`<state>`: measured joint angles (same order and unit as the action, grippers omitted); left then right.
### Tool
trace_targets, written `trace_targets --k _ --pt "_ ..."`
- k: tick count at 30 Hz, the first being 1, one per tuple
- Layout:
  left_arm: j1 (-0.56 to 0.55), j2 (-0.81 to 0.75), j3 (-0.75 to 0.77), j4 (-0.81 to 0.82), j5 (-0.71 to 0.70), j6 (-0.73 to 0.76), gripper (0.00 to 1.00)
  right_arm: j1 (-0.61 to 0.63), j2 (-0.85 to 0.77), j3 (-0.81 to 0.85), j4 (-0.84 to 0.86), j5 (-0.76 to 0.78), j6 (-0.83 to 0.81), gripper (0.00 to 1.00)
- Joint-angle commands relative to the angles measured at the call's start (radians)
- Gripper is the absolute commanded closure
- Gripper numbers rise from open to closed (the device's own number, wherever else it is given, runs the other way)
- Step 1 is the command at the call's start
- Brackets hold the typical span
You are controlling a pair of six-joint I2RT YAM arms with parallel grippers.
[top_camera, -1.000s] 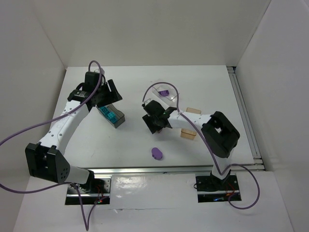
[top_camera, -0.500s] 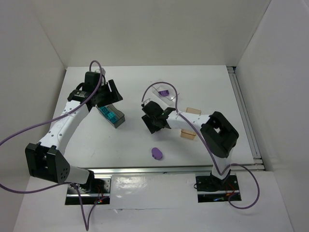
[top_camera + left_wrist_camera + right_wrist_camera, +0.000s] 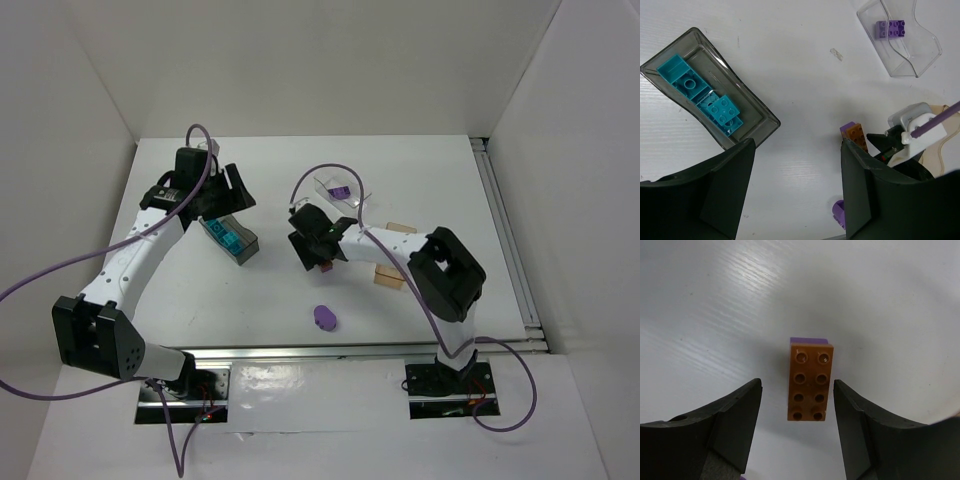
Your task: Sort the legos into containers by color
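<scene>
An orange-brown brick (image 3: 810, 385) sits on top of a purple piece on the table. My right gripper (image 3: 797, 385) is open over it, one finger on each side, not touching; it also shows in the top view (image 3: 318, 255). My left gripper (image 3: 796, 145) is open and empty, above the table beside the dark-grey box (image 3: 760, 107), which holds several teal bricks (image 3: 685, 80). The clear box (image 3: 920, 50) holds a purple brick (image 3: 891, 28). The flat purple oval piece (image 3: 323, 318) lies loose near the front. The tan box (image 3: 390, 278) is partly hidden under my right arm.
White walls close the table at the back and both sides. A metal rail (image 3: 505, 240) runs along the right edge. Purple cables (image 3: 340, 175) arc over both arms.
My right gripper has shifted slightly left and away from the base, over the orange-brown brick. The left arm has not moved.
</scene>
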<state>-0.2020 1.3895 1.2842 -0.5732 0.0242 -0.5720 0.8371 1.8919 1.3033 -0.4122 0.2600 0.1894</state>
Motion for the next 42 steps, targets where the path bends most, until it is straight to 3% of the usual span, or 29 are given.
trace_targets --k 1,4,10,15,19,22,24,28,29,34,37,42 --pt "-0.004 -0.021 -0.016 0.022 0.01 0.029 0.25 -0.01 0.027 0.037 -0.002 0.024 0.033 0.33" --pt "-0.004 -0.021 -0.016 0.022 0.01 0.029 0.25 -0.019 0.027 0.028 0.009 0.024 0.044 0.33" --pt "-0.004 -0.021 -0.016 0.022 0.019 0.029 0.25 -0.02 0.006 -0.007 0.029 0.024 0.062 0.44" --pt "-0.004 -0.012 -0.034 0.032 0.054 0.047 0.21 -0.02 -0.045 -0.027 0.038 -0.013 0.062 0.69" --pt "-0.004 -0.012 -0.069 0.074 0.156 0.09 0.18 -0.059 -0.184 -0.122 0.105 -0.178 0.062 0.71" --pt "-0.004 -0.003 -0.107 0.154 0.345 0.139 0.17 -0.108 -0.301 -0.183 0.153 -0.336 0.051 0.71" --pt "-0.004 -0.003 -0.161 0.259 0.606 0.162 0.15 -0.171 -0.371 -0.203 0.167 -0.449 0.042 0.71" --pt "-0.004 0.008 -0.27 0.451 0.859 0.14 0.12 -0.231 -0.448 -0.225 0.187 -0.65 0.042 0.71" --pt "-0.014 0.008 -0.292 0.561 0.966 0.103 0.12 -0.257 -0.461 -0.234 0.187 -0.689 0.051 0.71" --pt "-0.082 0.02 -0.364 0.768 1.031 0.055 0.11 -0.323 -0.51 -0.265 0.288 -0.885 0.116 0.71" --pt "-0.121 0.039 -0.353 0.814 1.042 0.046 0.11 -0.355 -0.519 -0.276 0.328 -1.022 0.145 0.71" --pt "-0.149 0.063 -0.342 0.86 1.042 0.046 0.14 -0.386 -0.528 -0.286 0.394 -1.096 0.192 0.71"
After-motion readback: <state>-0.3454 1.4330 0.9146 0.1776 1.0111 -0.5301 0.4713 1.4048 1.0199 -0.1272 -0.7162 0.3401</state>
